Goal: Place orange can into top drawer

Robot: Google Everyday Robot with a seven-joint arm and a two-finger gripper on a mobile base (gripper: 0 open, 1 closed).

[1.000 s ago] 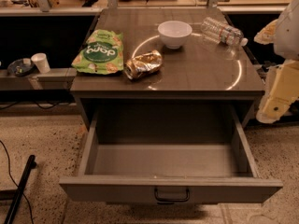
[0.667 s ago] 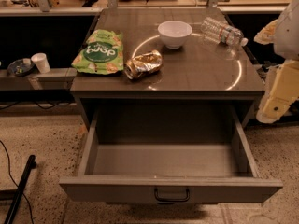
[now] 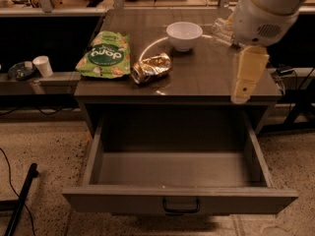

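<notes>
Orange can (image 3: 151,68) on its side, long axis crosswise, well left of gripper (image 3: 247,77) above cabinet top (image 3: 206,80) right edge; gripper open and empty.

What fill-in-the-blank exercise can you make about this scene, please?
1. The can lies right beside the green ____.
2. The drawer is pulled ____ and has nothing in it.
3. The gripper hangs by the front corner of the table, far from the ____ it should pick up.
4. The bowl behind the can is ____ in colour.

Missing words: bag; open; can; white.
</notes>
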